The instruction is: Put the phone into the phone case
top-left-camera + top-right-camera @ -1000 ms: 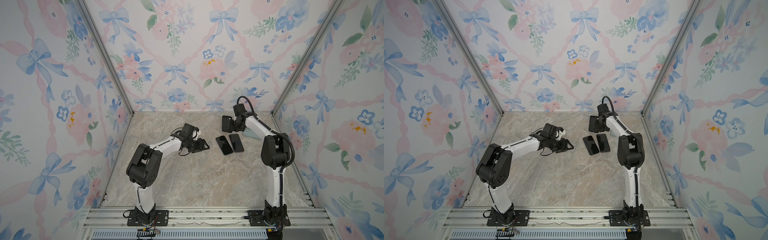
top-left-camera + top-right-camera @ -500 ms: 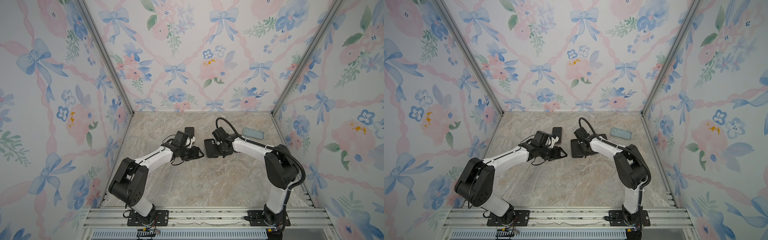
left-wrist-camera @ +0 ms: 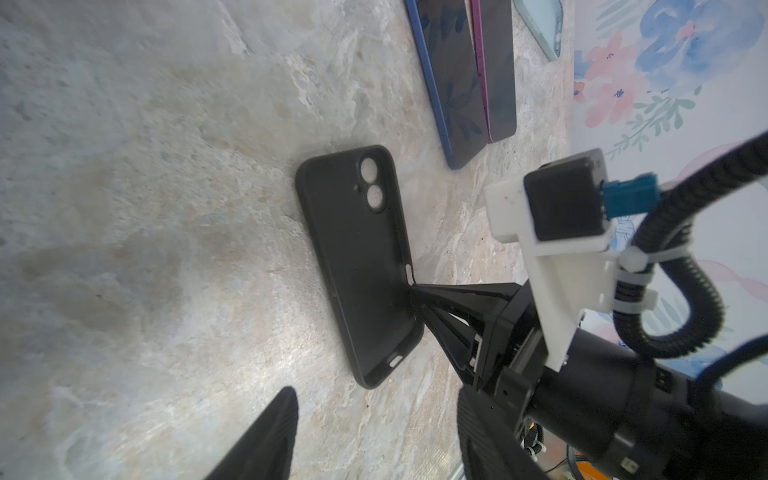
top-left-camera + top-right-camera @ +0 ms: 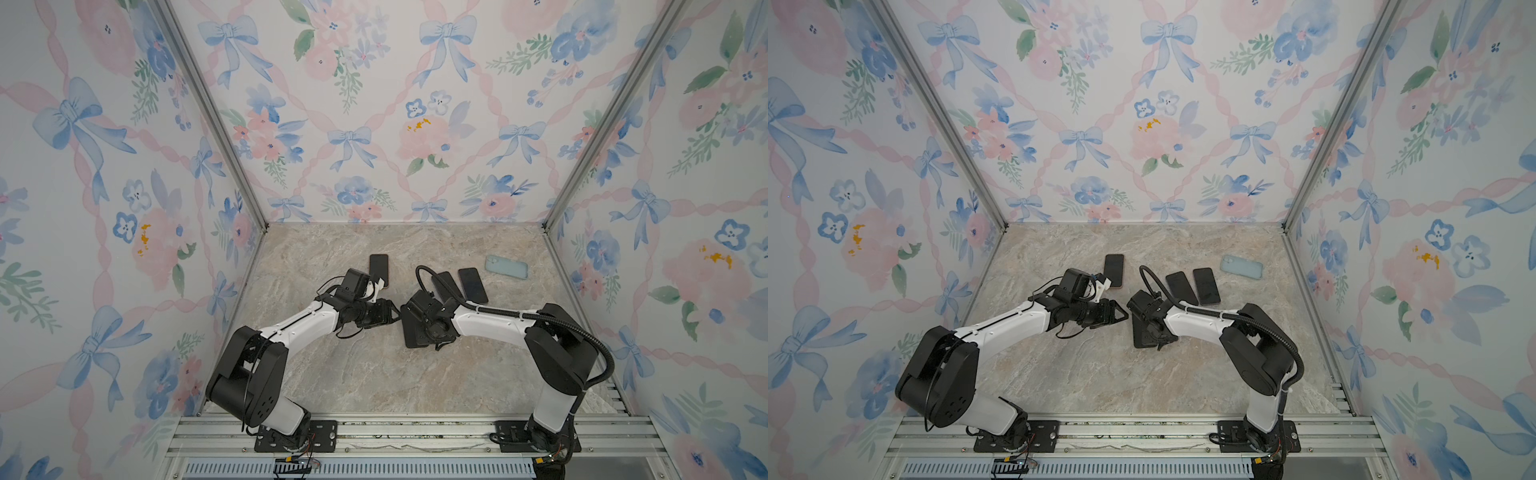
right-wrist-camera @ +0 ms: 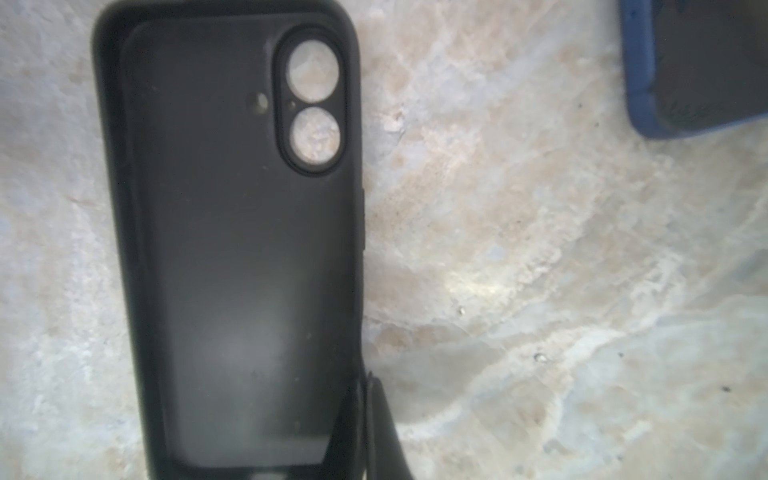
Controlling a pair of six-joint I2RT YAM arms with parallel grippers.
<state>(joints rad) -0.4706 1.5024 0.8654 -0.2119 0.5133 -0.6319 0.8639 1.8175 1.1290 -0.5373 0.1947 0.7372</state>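
A black phone case point(image 4: 409, 337) point(image 4: 1142, 338) lies open side up on the marble table, its empty inside and camera holes plain in the right wrist view point(image 5: 232, 249). My right gripper point(image 5: 368, 386) point(image 4: 436, 338) is shut on the case's long side wall near its lower end; the left wrist view shows the case point(image 3: 357, 266) with the right gripper's tips point(image 3: 413, 291) on its edge. My left gripper point(image 3: 374, 436) point(image 4: 388, 313) hovers open just left of the case, holding nothing. A dark phone point(image 4: 379, 269) lies behind the left wrist.
Two more dark phones, one blue-edged point(image 4: 444, 286) point(image 3: 449, 83) and one magenta-edged point(image 4: 472, 285) point(image 3: 496, 70), lie side by side behind the right gripper. A pale teal case point(image 4: 506, 266) sits at the back right. Flowered walls close in three sides.
My right arm has carried the black case from the back of the table to the middle and lowered it. My left arm has drawn back toward the front, uncovering the phone behind it.
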